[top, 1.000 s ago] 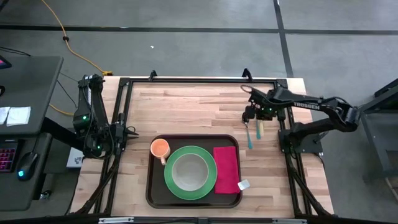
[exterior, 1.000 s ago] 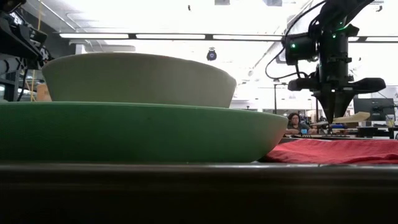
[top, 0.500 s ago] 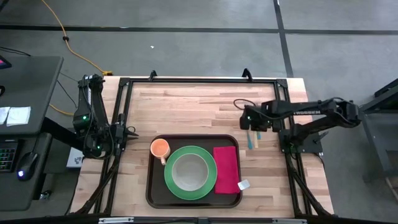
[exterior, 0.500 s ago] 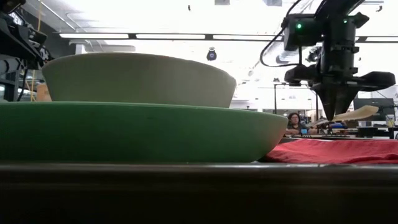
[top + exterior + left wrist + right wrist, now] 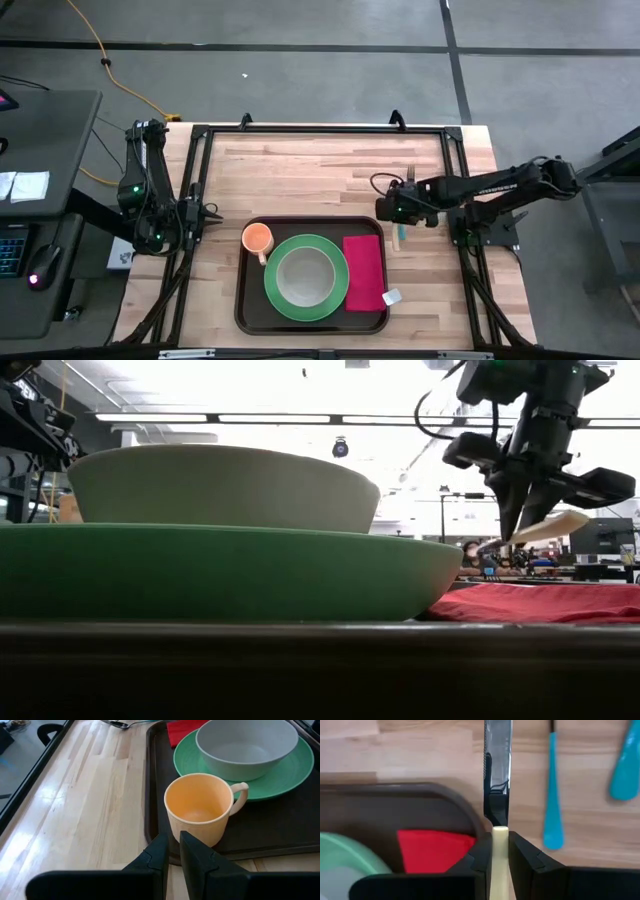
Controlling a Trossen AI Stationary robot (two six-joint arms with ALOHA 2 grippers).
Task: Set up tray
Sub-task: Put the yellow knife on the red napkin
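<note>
The dark brown tray (image 5: 243, 300) lies on the wooden table and carries a green plate (image 5: 306, 277) with a pale bowl, an orange cup (image 5: 258, 238) and a red napkin (image 5: 364, 270). My right gripper (image 5: 393, 210) hovers just beyond the tray's far right corner (image 5: 465, 807), shut on a knife (image 5: 497, 765) with a cream handle and a metal blade. My left gripper (image 5: 171, 852) waits at the table's left edge, partly open, just short of the cup (image 5: 200, 810). My right gripper pinches the knife's cream handle (image 5: 500, 840) between its two fingers, close to where the blade begins. The fingers (image 5: 515, 500) come from above, pointing down, across the knife. The knife is lifted clear, nearly level, with its handle end (image 5: 560, 523) tilted slightly upward.
Two blue utensils (image 5: 552, 785) (image 5: 625, 770) lie on the bare wood right of the tray; one also shows from above as a blue utensil (image 5: 398, 237). A small white tag (image 5: 391, 297) sits at the napkin's near right corner. Black frame rails border the table.
My right gripper has carried the knife from the far right part of the table toward the near left, up to the tray's far right corner. It has risen a little and the knife has tipped, handle end higher. The left arm has kept still.
</note>
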